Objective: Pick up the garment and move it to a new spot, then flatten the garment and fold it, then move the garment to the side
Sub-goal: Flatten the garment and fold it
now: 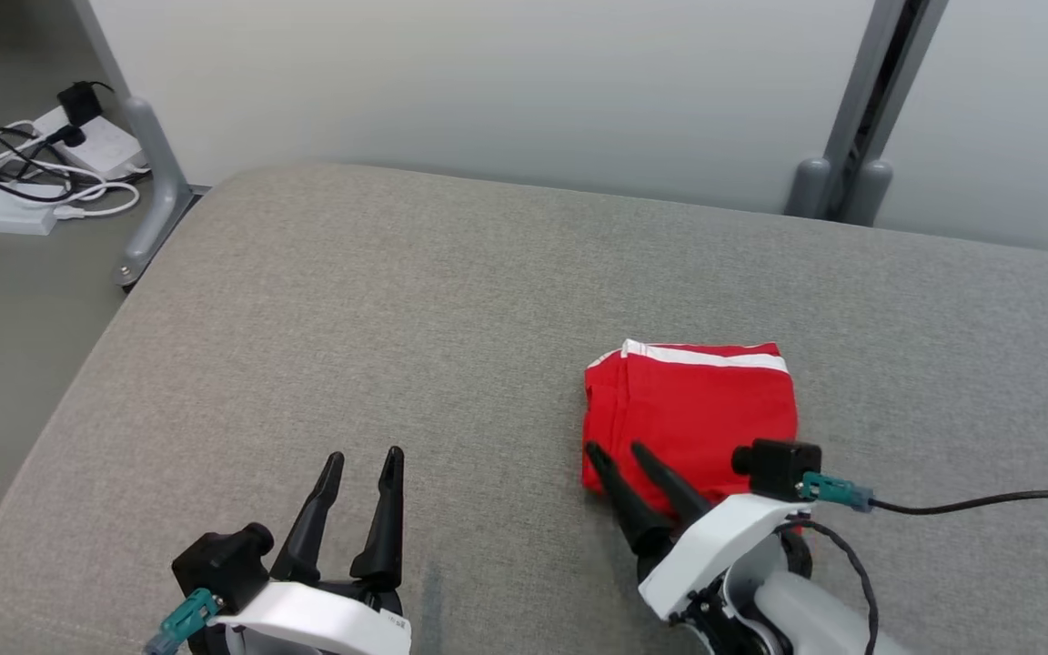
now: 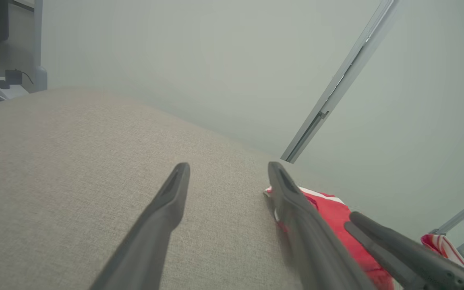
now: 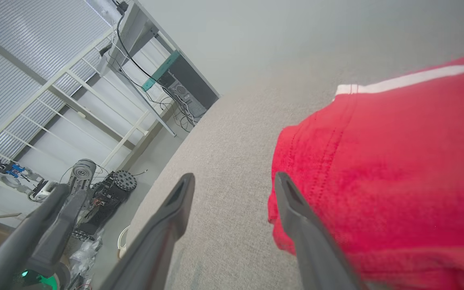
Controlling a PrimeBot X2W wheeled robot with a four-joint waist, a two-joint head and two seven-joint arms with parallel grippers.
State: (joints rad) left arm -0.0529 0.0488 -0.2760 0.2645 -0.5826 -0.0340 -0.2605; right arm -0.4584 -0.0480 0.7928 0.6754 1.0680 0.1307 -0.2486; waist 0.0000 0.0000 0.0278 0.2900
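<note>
The garment (image 1: 692, 409) is red with a white stripe, folded into a compact square on the grey cushioned surface (image 1: 397, 318), right of centre. My right gripper (image 1: 617, 449) is open at the garment's near left corner, one finger over the red cloth, the other over the grey surface, nothing between them. In the right wrist view the garment (image 3: 389, 169) lies to the right of the open right gripper (image 3: 234, 179). My left gripper (image 1: 365, 458) stands open over bare surface at the lower left, well apart from the garment. In the left wrist view the left gripper (image 2: 228, 167) is open, the garment (image 2: 336, 217) to its right.
A pale wall with grey posts (image 1: 838, 182) runs behind the surface. Cables and a power strip (image 1: 42, 159) lie on the floor at the far left. The surface's rounded left edge (image 1: 60, 418) drops to the floor. Equipment (image 3: 103, 193) stands on the floor in the right wrist view.
</note>
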